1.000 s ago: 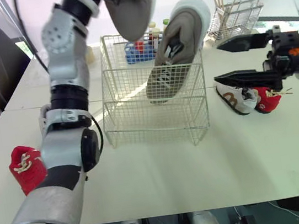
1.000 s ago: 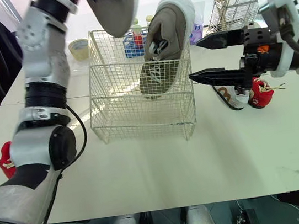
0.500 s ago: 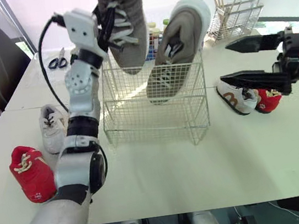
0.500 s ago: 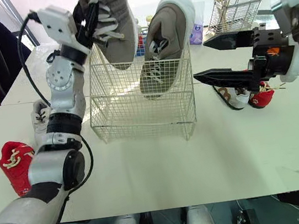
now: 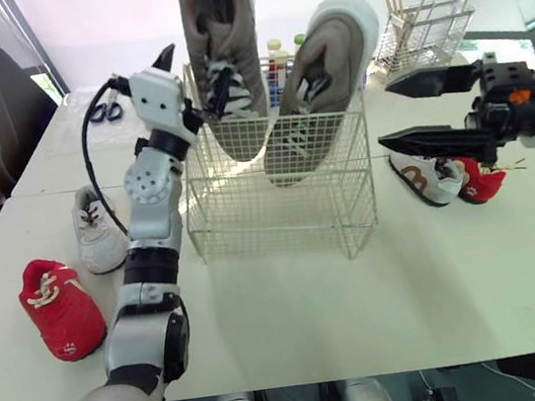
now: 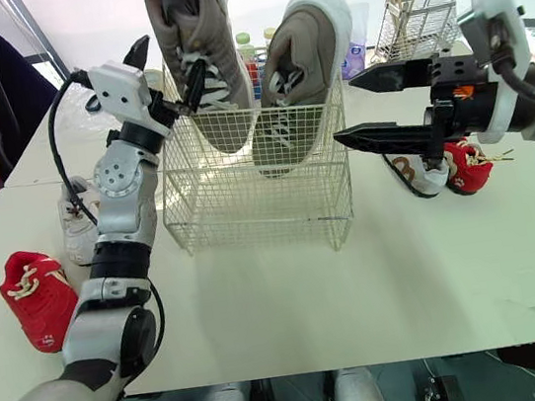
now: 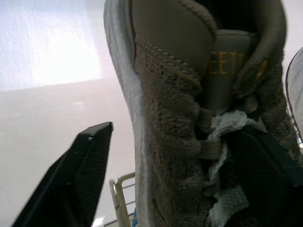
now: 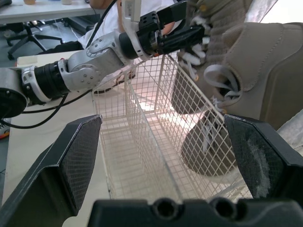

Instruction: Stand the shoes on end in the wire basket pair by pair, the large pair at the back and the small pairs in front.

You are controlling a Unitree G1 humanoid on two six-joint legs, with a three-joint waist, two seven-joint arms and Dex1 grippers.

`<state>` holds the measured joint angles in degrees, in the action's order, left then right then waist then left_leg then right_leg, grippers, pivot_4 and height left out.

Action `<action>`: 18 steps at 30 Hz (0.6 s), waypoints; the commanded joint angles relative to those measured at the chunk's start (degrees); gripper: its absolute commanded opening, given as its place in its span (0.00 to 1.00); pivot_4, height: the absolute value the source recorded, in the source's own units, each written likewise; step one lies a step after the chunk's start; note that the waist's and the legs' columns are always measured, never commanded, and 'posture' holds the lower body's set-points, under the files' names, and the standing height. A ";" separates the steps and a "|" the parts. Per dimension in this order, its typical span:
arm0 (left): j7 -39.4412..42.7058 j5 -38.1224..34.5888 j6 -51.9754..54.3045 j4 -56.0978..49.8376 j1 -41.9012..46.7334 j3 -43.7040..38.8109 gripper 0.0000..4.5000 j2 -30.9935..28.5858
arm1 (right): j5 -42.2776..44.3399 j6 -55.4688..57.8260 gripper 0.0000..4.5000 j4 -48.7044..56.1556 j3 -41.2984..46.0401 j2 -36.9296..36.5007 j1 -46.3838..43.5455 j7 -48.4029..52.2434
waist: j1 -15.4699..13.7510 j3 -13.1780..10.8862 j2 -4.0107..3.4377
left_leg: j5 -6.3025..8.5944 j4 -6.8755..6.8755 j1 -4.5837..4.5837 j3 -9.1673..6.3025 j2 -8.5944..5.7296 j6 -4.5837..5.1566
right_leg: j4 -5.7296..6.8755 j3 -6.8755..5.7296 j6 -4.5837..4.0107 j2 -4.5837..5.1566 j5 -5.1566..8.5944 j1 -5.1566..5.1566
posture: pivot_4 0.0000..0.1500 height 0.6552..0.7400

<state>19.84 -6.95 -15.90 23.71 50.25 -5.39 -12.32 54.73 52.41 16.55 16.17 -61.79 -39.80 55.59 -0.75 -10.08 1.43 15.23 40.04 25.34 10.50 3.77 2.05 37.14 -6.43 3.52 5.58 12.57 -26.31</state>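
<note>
Table (image 5: 361, 297) with scissors (image 5: 105, 111), bottles (image 5: 275, 55) behind basket (image 5: 277, 199)

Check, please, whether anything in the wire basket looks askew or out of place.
The right grey sneaker tilts, its heel leaning toward the wire basket's right side, while the left grey sneaker stands nearly upright.

Wire basket (image 5: 279, 209): white. Left large sneaker (image 5: 227, 67) and right large sneaker (image 5: 322, 78): taupe uppers, white soles, white laces. The left one has yellow tongue lettering. Table (image 5: 362, 307): cream. Toward the table's left edge: red small shoe (image 5: 58, 308) with cream laces, white small shoe (image 5: 97, 229). Toward its right edge: white shoe with brown marking (image 5: 422, 177), second red shoe (image 5: 481, 184)
</note>
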 commanded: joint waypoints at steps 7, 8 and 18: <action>0.25 -5.00 19.44 -28.87 -7.42 0.91 0.99 -2.25 | -1.33 -2.59 1.00 -1.09 -0.14 1.78 -1.17 1.04 | 0.13 0.00 0.00 | -0.01 0.00 0.00 0.00 0.01 -0.01 | 0.00 0.00 0.02 -0.02 -0.01 -0.01 | 1.00 0.94; 0.66 -5.36 21.56 -31.37 -8.21 1.06 0.99 -2.98 | -1.42 -2.78 1.00 -1.26 -0.26 2.06 -1.10 1.14 | 0.14 0.00 0.00 | -0.01 0.00 0.00 0.00 0.01 -0.01 | 0.00 0.00 0.02 -0.02 -0.01 -0.01 | 1.00 0.94; 1.43 -9.19 31.97 -38.27 -7.22 -2.53 0.99 -9.08 | -3.74 -5.17 1.00 -3.34 -2.60 5.07 -1.95 1.82 | 0.13 0.02 -0.03 | -0.02 0.00 -0.08 0.00 0.01 -0.03 | 0.01 0.00 0.02 -0.03 -0.01 0.09 | 1.00 0.94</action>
<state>20.99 -14.66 15.70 -12.62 40.83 -6.18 -20.47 51.44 48.50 13.05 12.66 -56.93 -40.00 57.13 -0.62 -10.06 1.40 15.21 40.04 25.26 10.51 3.79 2.02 37.15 -6.43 3.54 5.55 12.56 -26.22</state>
